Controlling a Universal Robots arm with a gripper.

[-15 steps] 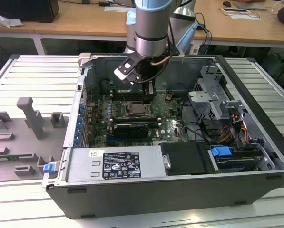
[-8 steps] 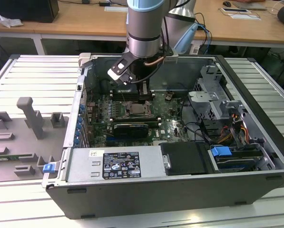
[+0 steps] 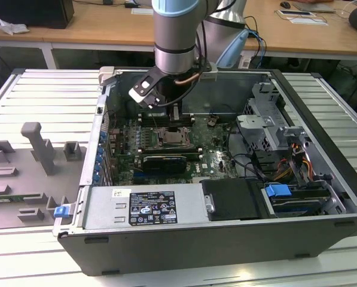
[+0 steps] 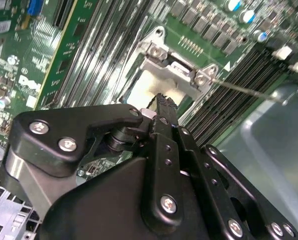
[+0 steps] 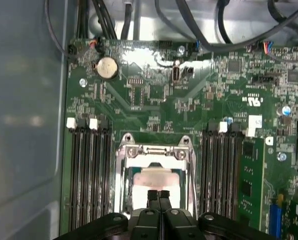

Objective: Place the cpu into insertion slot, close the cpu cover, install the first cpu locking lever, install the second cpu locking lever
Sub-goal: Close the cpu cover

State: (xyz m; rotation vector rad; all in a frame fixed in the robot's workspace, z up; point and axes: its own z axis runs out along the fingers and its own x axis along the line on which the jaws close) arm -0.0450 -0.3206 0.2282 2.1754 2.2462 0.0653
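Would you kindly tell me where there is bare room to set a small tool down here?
The ribbed table is bare past the grey fixture, on the exterior view's left of the case, and along the case's near side. Inside is crowded: the end effector hangs over the insertion slot, memory slots flank it, cables fill the exterior view's right.

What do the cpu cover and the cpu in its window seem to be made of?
The cpu cover: probably bare metal, silvery and shiny, with bright highlights near its screws. The cpu: a pale, smooth, dull face; metal or coated plate, I cannot tell.
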